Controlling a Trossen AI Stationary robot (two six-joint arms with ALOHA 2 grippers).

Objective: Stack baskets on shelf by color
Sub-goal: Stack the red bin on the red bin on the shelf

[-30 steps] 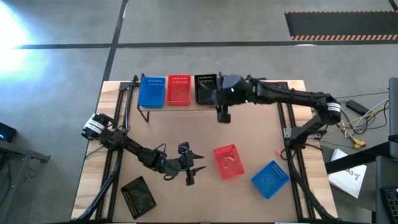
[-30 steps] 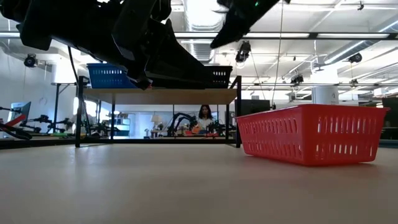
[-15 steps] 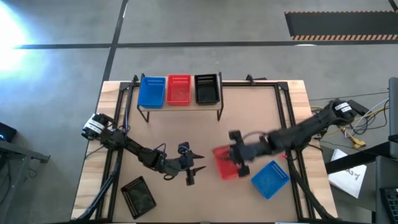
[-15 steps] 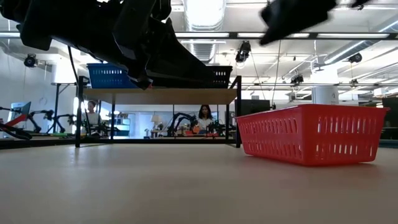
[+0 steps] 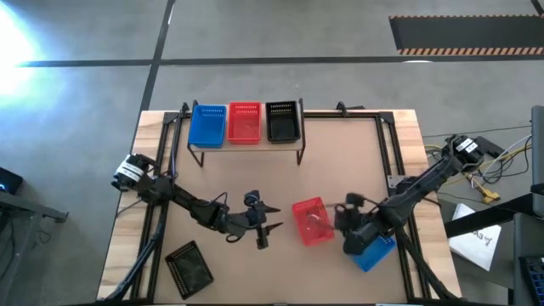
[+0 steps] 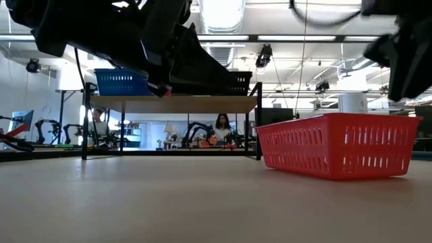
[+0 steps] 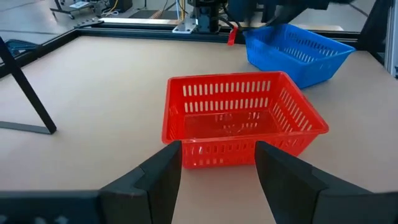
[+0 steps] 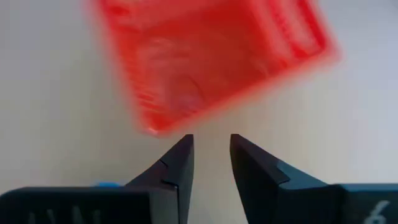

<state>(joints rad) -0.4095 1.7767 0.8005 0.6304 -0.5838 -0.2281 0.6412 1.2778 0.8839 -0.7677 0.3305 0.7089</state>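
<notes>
Just ahead of the right gripper's [image 8: 210, 158] parted, empty fingers, the red basket [image 8: 211, 59] could skid if nudged.

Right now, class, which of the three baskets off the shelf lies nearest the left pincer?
The red basket mid-table, just ahead of the left pincer; the blue basket and black basket lie farther away.

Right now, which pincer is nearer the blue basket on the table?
Right. The right pincer's wrist sits over the blue basket, while the left pincer waits beyond the red basket.
</notes>
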